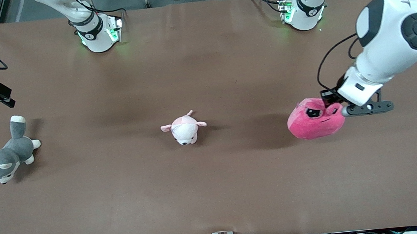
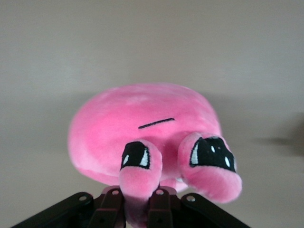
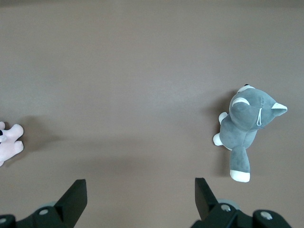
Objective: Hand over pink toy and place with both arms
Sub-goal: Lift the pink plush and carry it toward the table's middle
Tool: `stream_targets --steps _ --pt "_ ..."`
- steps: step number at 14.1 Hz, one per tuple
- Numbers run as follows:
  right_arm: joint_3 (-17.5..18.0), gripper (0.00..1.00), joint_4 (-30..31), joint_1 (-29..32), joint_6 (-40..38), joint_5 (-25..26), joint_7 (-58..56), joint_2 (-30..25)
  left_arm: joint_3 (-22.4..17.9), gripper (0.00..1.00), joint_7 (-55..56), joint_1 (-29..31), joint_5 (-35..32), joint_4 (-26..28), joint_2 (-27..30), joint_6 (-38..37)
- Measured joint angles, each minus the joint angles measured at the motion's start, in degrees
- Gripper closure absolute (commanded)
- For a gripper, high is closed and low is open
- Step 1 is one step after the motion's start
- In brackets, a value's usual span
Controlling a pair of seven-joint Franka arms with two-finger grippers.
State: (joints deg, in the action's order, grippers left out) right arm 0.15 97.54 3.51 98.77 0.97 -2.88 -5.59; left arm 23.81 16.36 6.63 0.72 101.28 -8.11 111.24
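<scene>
while left gripper (image 2: 137, 209) pinches one pink toy (image 1: 314, 119), right gripper (image 3: 140, 199) gapes.

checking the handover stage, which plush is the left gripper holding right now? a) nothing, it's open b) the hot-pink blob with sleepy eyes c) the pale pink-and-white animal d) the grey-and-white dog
b: the left gripper is shut on the top of the hot-pink plush blob, with pink fabric pinched between its fingers in the left wrist view, while the right gripper waits open at the right arm's end of the table.
</scene>
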Motion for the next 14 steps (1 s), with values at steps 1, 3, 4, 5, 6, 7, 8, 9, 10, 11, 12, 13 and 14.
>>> stream_targets --steps 1,3,4,5,6,7,8,9,10,11,12,13,14 --pt "-0.01 0.0 -0.01 0.0 0.0 0.0 0.0 0.01 1.19 1.0 1.25 -0.77 0.01 -0.81 -0.03 -0.17" --pt "-0.05 0.0 -0.01 0.02 0.0 0.0 0.0 0.07 2.69 1.0 4.94 -3.6 0.14 -2.62 -0.28 -0.74" --pt "-0.08 0.0 -0.01 0.03 -0.01 0.0 0.0 0.16 2.95 1.0 7.72 -5.84 0.19 -3.86 -0.69 -1.16" --pt "-0.12 0.0 -0.01 0.04 -0.01 0.0 0.0 0.29 3.02 1.0 10.46 -8.33 0.21 -5.26 -1.33 -1.44" --pt "-0.16 0.0 -0.02 0.05 -0.01 0.0 0.0 0.42 3.07 1.0 12.92 -10.91 0.21 -6.67 -2.15 -1.56" --pt "-0.18 0.0 -0.02 0.06 -0.01 0.0 0.0 0.54 3.1 1.0 15.24 -13.54 0.21 -8.11 -3.1 -1.59" --pt "-0.2 0.0 -0.02 0.07 -0.01 0.0 0.0 0.62 3.13 1.0 17.48 -16.06 0.21 -9.51 -4.08 -1.6" --pt "-0.2 0.0 -0.03 0.07 -0.01 0.0 0.0 0.69 3.12 1.0 20.05 -18.53 0.21 -10.88 -5.11 -1.61" --pt "-0.2 0.0 -0.04 0.06 0.0 0.0 0.0 0.73 3.1 1.0 23.43 -21.0 0.21 -12.5 -6.3 -1.61" --pt "-0.19 0.0 -0.07 0.05 -0.01 0.0 0.0 0.78 3.1 1.0 27.12 -23.09 0.21 -14.25 -7.52 -1.61" --pt "-0.17 0.0 -0.07 0.03 -0.02 0.0 0.0 0.9 3.07 1.0 30.78 -24.86 0.21 -16.14 -8.76 -1.61" --pt "-0.13 0.0 -0.07 0.0 -0.03 0.0 0.0 1.15 3.04 1.0 34.62 -26.4 0.21 -18.19 -10.04 -1.58" --pt "-0.1 0.0 -0.09 -0.02 -0.02 0.0 0.0 1.47 3.01 1.0 38.44 -27.79 0.21 -20.28 -11.33 -1.51"
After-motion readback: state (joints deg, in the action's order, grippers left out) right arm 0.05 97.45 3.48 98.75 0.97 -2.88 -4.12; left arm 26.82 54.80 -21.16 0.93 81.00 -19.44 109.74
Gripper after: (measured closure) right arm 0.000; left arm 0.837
